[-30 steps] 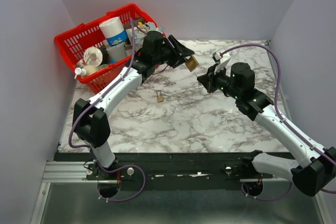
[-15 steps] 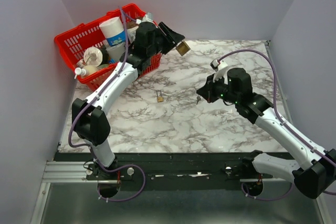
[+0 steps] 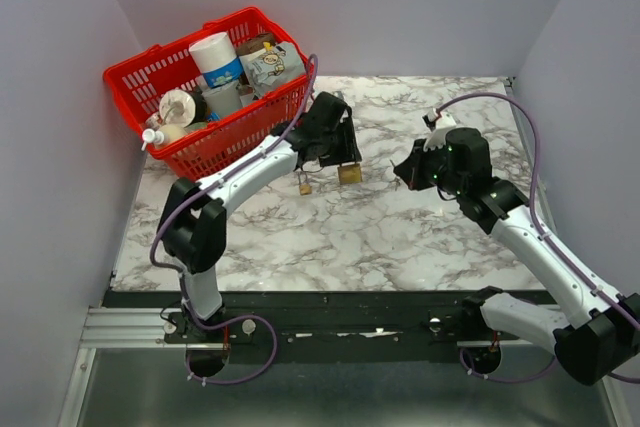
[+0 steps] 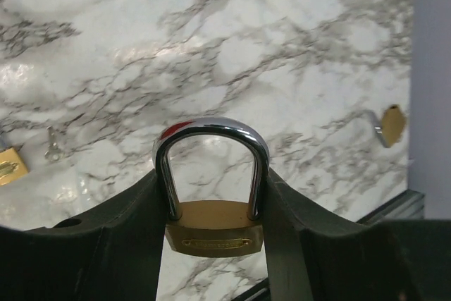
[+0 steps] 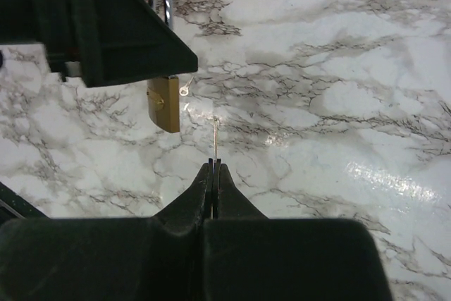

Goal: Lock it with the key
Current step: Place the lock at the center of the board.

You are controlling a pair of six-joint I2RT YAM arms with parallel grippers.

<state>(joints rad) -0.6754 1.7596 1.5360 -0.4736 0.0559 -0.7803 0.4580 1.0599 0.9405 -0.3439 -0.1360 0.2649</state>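
Right pincer (image 5: pixel 213 168): fingers pressed tight together, nipping the key (image 5: pixel 215 139), a thin sliver seen edge-on that pokes straight out past the tips.
Key: up off the marbled surface (image 3: pixel 400 237), tip aimed just to the side of the padlock (image 5: pixel 163 103), near it but clearly apart.
Right arm: rises from the near right corner, forearm running on a diagonal toward the far left, wrist over mid-surface, pincer facing the left one.
Left pincer (image 4: pixel 215 174): partly spread and clamped on the padlock, one finger against each side of the steel shackle and the top of the brass body.
Padlock: held with the shackle toward the pincer and the brass body at the outer end, well above the middle of the surface.
Left arm: elbow folded up near the left edge, white forearm reaching out to the right and away, passing the basket's front.
Small padlock (image 3: pixel 304 185): lying on the surface just left of the held one.
Loose key (image 4: pixel 51 142): flat on the marble, untouched.
Red basket (image 3: pixel 215 152): far left corner, packed with bottles and packets.
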